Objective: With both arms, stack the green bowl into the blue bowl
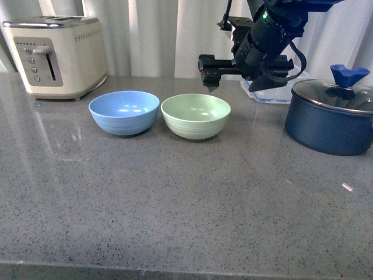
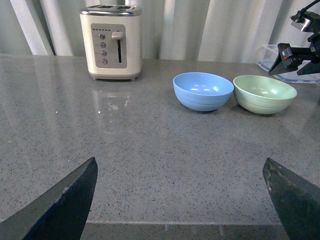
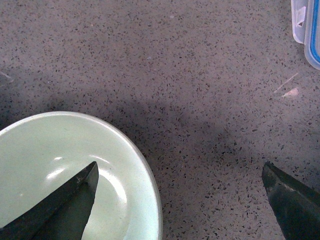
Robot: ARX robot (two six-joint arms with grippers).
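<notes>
**Green bowl** (image 1: 196,115): upright and empty on the grey speckled countertop (image 1: 186,210), about mid-table. Round, so no long axis governs the approach.

**Blue bowl** (image 1: 124,112): upright and empty, just beside the green bowl on its left. A narrow gap shows between the rims in the front view.

**Right gripper** (image 1: 211,74): hangs above and just behind the green bowl's far-right rim, holding nothing. In the right wrist view its fingers (image 3: 70,205) are spread wide. One fingertip sits over the bowl's interior and the other over bare counter, so the rim lies between them.

**Left gripper** (image 2: 177,200): fingers parted wide and empty, held back in front of the counter's near edge, well apart from both bowls. It is not in the front view.

**Relation for the coming move:** the right arm is much the nearer to the green bowl. A short descent would likely put the rim between its fingers, and the carry then runs leftward to the blue bowl.

**Other items:**
- cream toaster (image 1: 55,55), far left
- navy pot with glass lid (image 1: 329,119), right
- clear container (image 1: 268,93), behind the right arm
</notes>
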